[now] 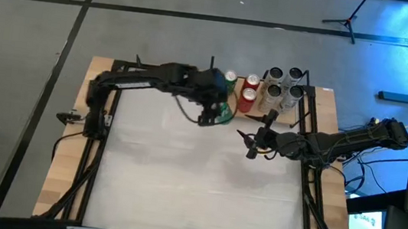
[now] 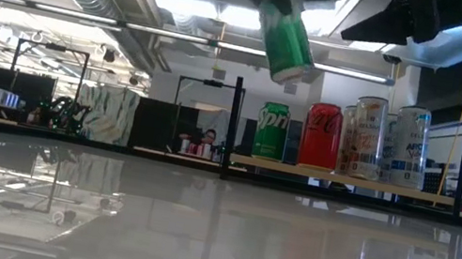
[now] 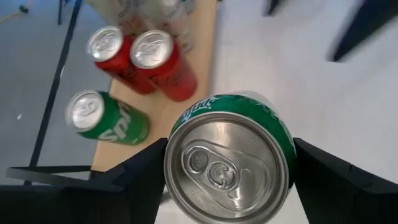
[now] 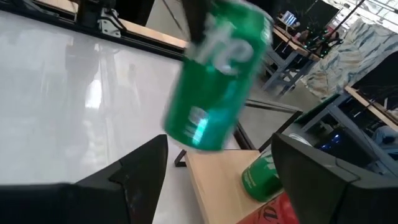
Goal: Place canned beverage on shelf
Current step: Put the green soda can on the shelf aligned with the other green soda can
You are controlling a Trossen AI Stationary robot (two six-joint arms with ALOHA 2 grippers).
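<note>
My left gripper is shut on a green can, which hangs tilted in the air near the shelf's left end. The same can fills the left wrist view and shows in the right wrist view. The shelf is a pale wooden board at the table's far right. On it stand a green can, two red cans and several silver cans. My right gripper waits open over the table's right part, pointing toward the held can. My left gripper pinches the green can's round wall between its two fingers, close to the lid end. The fingers come slanting down from the table's left. The can is lifted clear and tilted, its lid toward the wrist and its bottom end lowest.
Black metal uprights frame the shelf. A bare stretch of board lies in front of the standing green can and red cans. The white tabletop spreads toward the near edge.
</note>
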